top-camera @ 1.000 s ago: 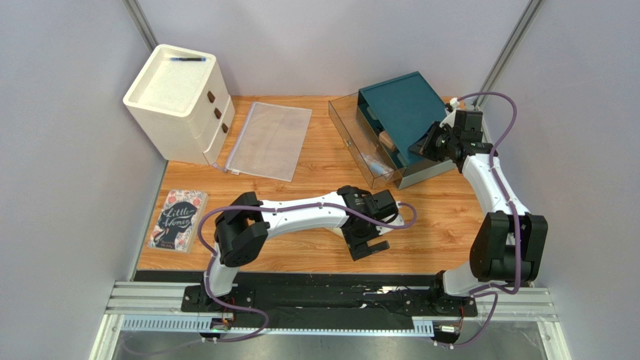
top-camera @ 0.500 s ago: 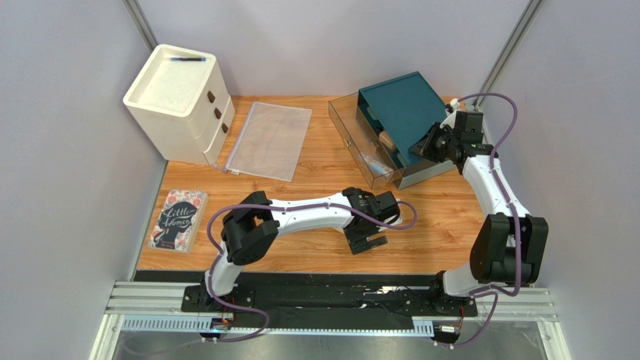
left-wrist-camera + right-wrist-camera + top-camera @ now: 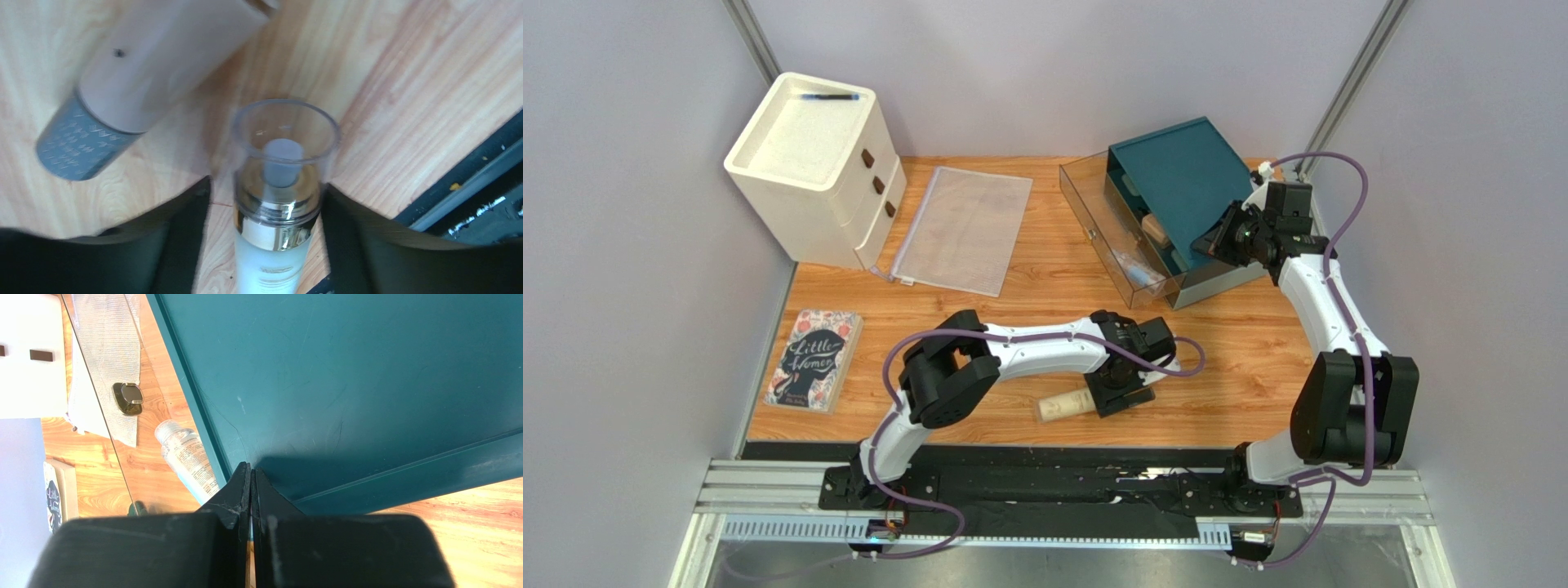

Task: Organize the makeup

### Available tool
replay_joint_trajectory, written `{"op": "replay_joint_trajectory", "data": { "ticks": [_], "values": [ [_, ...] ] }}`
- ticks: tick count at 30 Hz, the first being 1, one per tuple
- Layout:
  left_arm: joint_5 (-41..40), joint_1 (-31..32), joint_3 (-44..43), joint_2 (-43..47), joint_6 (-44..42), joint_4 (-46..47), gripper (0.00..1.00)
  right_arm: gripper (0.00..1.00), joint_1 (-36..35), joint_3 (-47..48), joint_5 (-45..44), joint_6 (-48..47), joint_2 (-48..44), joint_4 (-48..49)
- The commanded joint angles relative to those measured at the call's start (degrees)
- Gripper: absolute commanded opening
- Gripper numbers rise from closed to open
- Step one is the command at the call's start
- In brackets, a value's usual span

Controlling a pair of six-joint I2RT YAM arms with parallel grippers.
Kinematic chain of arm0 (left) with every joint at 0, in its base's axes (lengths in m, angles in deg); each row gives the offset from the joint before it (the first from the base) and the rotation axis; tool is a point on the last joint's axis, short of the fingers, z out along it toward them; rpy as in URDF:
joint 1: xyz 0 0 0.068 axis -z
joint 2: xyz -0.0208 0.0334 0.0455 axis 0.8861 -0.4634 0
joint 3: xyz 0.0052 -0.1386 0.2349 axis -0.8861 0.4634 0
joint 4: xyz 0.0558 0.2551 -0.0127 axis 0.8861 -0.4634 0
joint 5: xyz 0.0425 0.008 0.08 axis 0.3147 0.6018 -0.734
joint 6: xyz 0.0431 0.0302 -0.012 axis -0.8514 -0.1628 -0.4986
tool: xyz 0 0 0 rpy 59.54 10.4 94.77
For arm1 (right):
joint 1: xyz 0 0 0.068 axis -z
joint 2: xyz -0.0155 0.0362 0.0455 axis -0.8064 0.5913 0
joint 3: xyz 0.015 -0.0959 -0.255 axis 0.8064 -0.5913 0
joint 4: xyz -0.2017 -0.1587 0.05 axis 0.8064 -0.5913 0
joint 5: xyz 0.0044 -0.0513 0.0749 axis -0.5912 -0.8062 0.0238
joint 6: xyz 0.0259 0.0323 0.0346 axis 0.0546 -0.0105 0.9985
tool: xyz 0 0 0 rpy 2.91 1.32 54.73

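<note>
My left gripper [image 3: 1120,390] is low over the wood near the front edge. In the left wrist view it [image 3: 265,185] is open around a frosted clear bottle [image 3: 279,184] with a gold collar and clear cap, lying on the table between the fingers. A pinkish-beige tube [image 3: 1059,404] with a grey cap lies just left of it, and also shows in the left wrist view [image 3: 153,67]. My right gripper [image 3: 1220,241] is shut on the corner of the teal lid [image 3: 344,380] of the clear box [image 3: 1100,233]. A clear labelled bottle [image 3: 184,454] lies inside the box.
A white drawer unit [image 3: 817,165] with a pen [image 3: 827,94] on top stands at the back left. A clear zip pouch [image 3: 959,227] lies beside it. A book [image 3: 815,358] lies at the left edge. A black rail [image 3: 1063,472] runs along the front.
My left arm has folded in, and its gripper has stayed about where it was. The frosted bottle now shows beside it. The right arm has not moved.
</note>
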Motion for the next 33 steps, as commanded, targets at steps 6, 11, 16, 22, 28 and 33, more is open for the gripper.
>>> {"op": "replay_joint_trajectory", "data": {
  "ticks": [6,11,16,22,28,33],
  "values": [
    [1.23,0.79,6.34,0.78,0.58,-0.43,0.0,0.0,0.54,-4.69,-7.14,-3.39,2.85,-13.88],
    [-1.23,0.97,7.84,4.91,4.88,-0.07,0.0,0.0,0.54,-4.52,-6.79,-3.22,3.12,-13.71],
    [-7.2,0.97,8.64,14.57,9.1,-0.07,0.0,0.0,0.54,-4.69,-6.61,-3.13,3.29,-13.36],
    [-9.68,-1.14,-2.33,20.65,11.74,-4.29,0.0,0.0,0.54,-4.78,-6.17,-2.69,3.73,-12.92],
    [0.15,-10.43,-19.83,19.95,17.79,-5.44,0.0,0.0,0.54,-5.13,-6.17,-2.6,3.82,-12.57],
    [9.55,-18.45,-25.99,18.02,28.32,0.44,0.0,0.0,0.54,-5.31,-6.09,-2.6,3.82,-12.48]
  ]
}}
